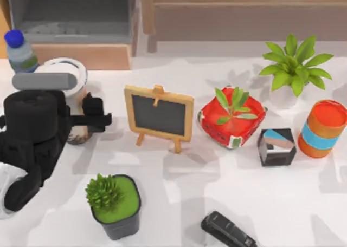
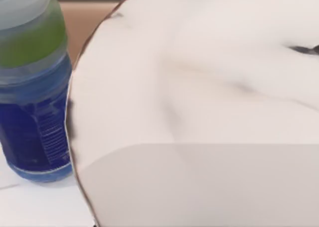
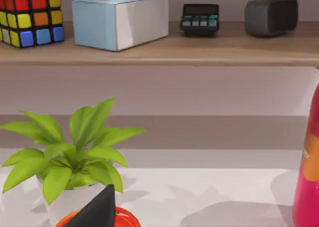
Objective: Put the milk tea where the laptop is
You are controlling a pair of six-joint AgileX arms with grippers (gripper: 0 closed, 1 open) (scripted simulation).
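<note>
Mostly hidden behind my left hand (image 1: 81, 118) at the frame's left, the milk tea (image 1: 69, 76) shows its lid; grip unclear; bottle (image 2: 32, 82) label unreadable

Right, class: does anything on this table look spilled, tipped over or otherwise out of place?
Nothing stands out. The milk tea stands upright at the table's left with the left end effector at its side, and the water bottle is upright behind it. The chalkboard and orange cylinder stand upright too. No spill shows.
</note>
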